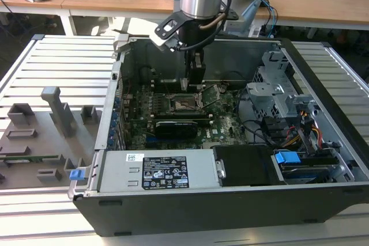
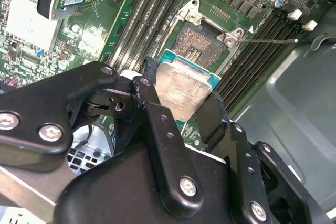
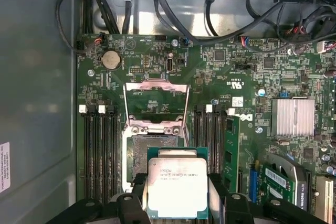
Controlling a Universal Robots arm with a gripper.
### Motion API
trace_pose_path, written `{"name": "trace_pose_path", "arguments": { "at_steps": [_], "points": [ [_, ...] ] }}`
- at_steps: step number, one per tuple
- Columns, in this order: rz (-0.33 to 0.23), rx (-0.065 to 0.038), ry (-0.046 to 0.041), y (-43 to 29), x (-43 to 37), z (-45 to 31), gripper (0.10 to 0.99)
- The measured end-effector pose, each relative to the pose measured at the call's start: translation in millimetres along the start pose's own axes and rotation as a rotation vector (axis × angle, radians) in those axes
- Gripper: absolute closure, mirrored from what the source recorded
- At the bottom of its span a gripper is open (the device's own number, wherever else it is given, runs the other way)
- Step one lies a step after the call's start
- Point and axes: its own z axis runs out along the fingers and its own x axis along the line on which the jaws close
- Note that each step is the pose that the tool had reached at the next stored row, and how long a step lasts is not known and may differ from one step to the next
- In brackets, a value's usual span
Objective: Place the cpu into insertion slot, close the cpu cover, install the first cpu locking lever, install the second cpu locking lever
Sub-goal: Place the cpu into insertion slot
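Black and jointed, my metal pincer (image 2: pixel 181 97) sits closest in both wrist views. Its two fingers (image 2: pixel 157 121) are clamped on opposite edges of the small flat square cpu (image 2: pixel 185 88) with the dull silver-grey metal top and green rim. I hold the chip level, just above the insertion slot (image 2: pixel 199 45), a dark square socket with a grey metal rim. I cannot tell whether chip and socket touch. In the first wrist view the cpu (image 3: pixel 177 184) overlaps one side of the insertion slot (image 3: pixel 136 153), which is otherwise uncovered. Beyond the slot, the thin silver-grey cpu cover (image 3: pixel 156 82), a square frame with a central cut-out, stands swung open. A thin silver wire lever (image 2: pixel 270 40) sticks out sideways from one socket corner. Long black memory slots (image 3: pixel 102 150) flank the socket on the green circuit board (image 3: pixel 210 72). In the exterior view my pincer (image 1: pixel 195 79) reaches down into the open grey computer case (image 1: pixel 173 200), right over the socket (image 1: pixel 185 103).
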Motion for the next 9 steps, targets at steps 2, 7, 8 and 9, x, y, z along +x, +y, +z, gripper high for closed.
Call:
{"name": "trace_pose_path", "arguments": {
  "at_steps": [2,7,8,9],
  "points": [
    [0.0,0.0,0.0001,-0.3,0.0,0.4,0.545],
    [0.0,0.0,0.0001,-0.9,0.0,1.4,0.545],
    [0.0,0.0,0.0001,-0.9,0.1,1.7,0.545],
    [0.0,0.0,0.0003,-0.9,0.1,2.6,0.545]
  ]
}}
